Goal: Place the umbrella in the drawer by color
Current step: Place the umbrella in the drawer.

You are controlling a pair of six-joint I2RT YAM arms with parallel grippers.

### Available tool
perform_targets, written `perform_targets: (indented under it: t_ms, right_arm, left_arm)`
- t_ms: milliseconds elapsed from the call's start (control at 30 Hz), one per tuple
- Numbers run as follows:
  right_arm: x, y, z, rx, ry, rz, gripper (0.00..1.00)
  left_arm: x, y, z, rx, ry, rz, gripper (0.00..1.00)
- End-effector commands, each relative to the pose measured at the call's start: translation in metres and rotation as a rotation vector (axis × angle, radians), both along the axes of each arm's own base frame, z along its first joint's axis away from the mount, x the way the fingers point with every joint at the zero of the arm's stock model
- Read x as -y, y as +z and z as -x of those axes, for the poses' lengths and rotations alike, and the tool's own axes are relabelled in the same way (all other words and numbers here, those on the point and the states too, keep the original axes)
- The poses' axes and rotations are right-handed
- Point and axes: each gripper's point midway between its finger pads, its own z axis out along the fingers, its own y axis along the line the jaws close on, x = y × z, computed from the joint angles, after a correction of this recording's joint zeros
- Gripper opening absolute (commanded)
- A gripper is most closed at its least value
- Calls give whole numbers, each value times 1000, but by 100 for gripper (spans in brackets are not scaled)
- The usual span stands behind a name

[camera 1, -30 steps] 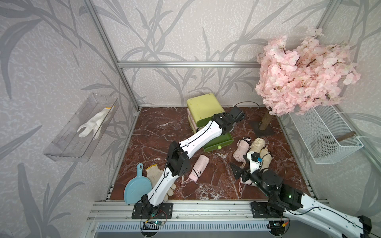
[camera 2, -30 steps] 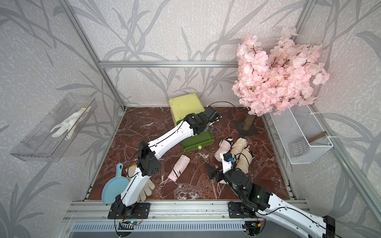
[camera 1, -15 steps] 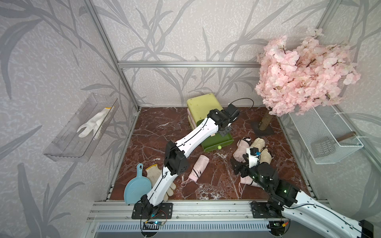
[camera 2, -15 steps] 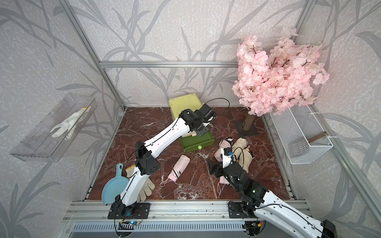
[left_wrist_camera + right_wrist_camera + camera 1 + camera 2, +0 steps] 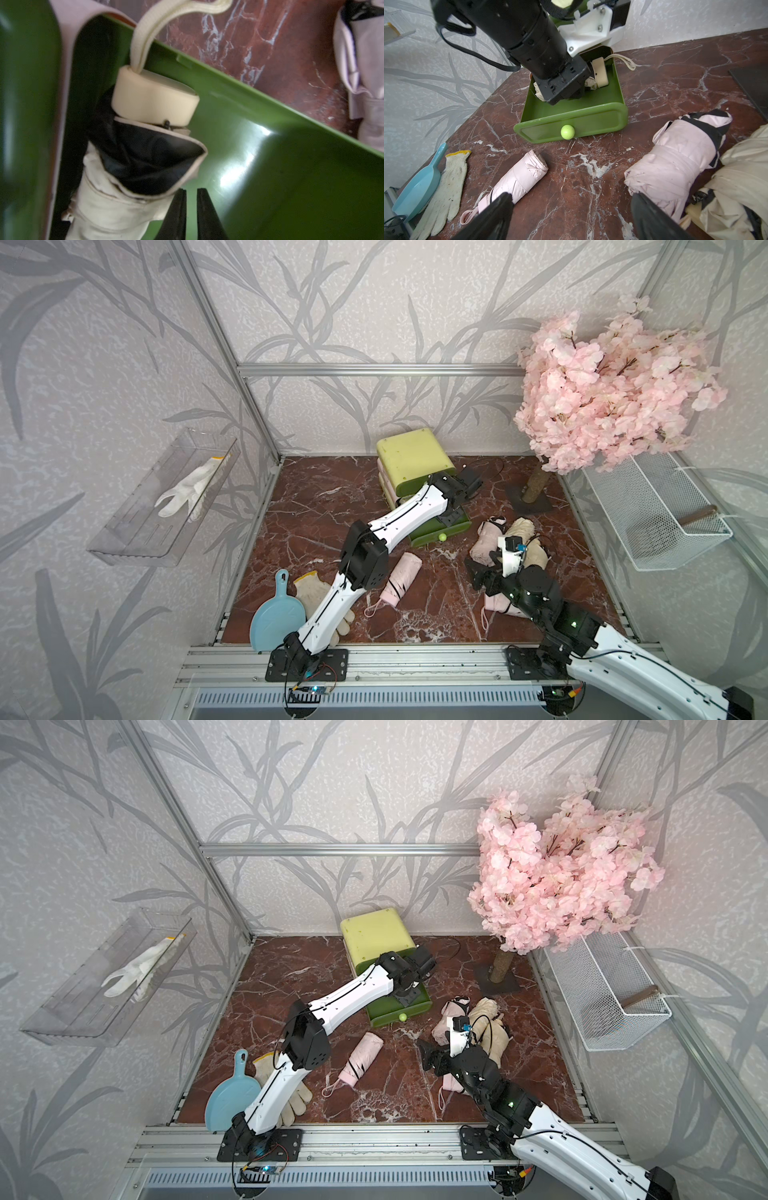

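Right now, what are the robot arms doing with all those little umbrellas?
They are sorting folded umbrellas into a yellow-green chest. The left gripper is down inside the pulled-out drawer, jaws shut and holding nothing, right beside a cream umbrella that lies in it with its strap hanging over the side wall. The right gripper hovers open above the table, near a pink umbrella lying alone and a pile of pink and cream ones.

surface: red-brown marble top | back: lime drawer chest, tree base | centre: pink umbrella lying flat | right: umbrella pile | front-left: blue scoop, gloves just beside it
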Motion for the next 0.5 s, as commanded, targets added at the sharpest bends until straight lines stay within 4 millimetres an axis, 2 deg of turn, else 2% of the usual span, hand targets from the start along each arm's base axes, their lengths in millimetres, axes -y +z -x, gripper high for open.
perform_targets:
  t_ms: [0, 233, 467]
  right_arm:
    - [-3, 2, -1, 2, 8, -34, 93]
    - [-2, 2, -2, 0, 8, -40, 93]
    - [3, -1, -2, -5, -3, -38, 93]
  left_arm:
    - [-16, 3, -22, 133, 4, -117, 15]
    - [-40, 6, -53, 290, 7, -287, 15]
    - [-45, 23, -66, 407, 16, -324, 18]
